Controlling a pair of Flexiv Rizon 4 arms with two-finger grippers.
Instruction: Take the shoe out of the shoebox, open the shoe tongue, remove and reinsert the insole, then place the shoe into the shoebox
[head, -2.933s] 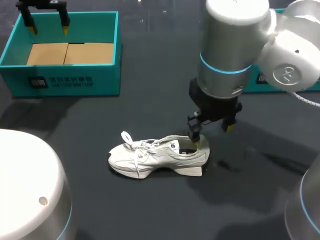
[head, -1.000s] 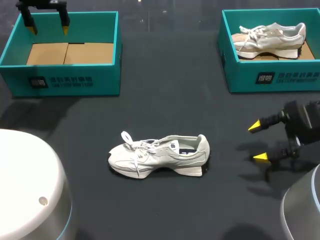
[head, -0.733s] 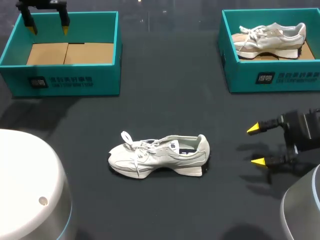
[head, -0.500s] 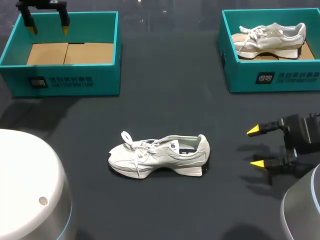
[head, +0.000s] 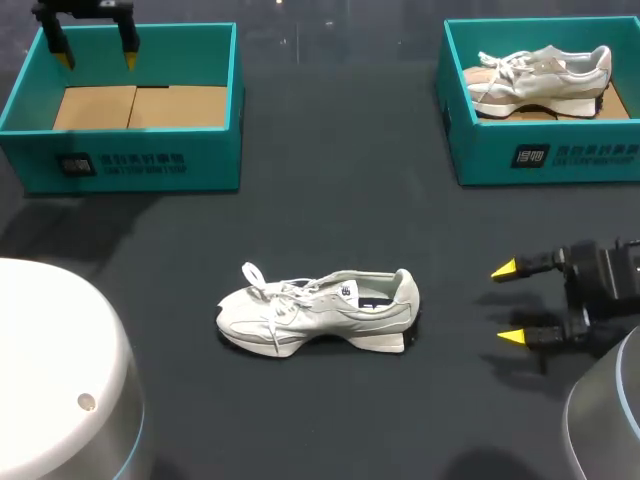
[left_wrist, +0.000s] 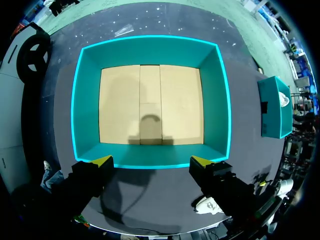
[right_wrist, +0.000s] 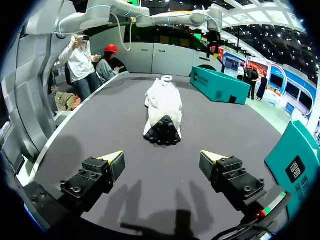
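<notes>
Head view: white lace-up sneaker (head: 318, 312) is lying on the black table (head: 330, 420), outside the empty teal cardboard shoebox (head: 135, 160) far left. Right gripper (head: 508, 303), right of the shoe, and left gripper (head: 96, 50), over the box, are hanging spread and empty. Reboxing is pending; insole status unclear.

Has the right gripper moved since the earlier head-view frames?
Yes. The right gripper was at the heel of the shoe; it has drawn back to the view's right and now sits open, well clear of it.

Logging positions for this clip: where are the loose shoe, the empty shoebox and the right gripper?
loose shoe (head: 322, 316), head view, its side panel.
empty shoebox (head: 140, 160), head view, its front wall.
right gripper (head: 508, 303), head view, midway between its yellow tips.
</notes>
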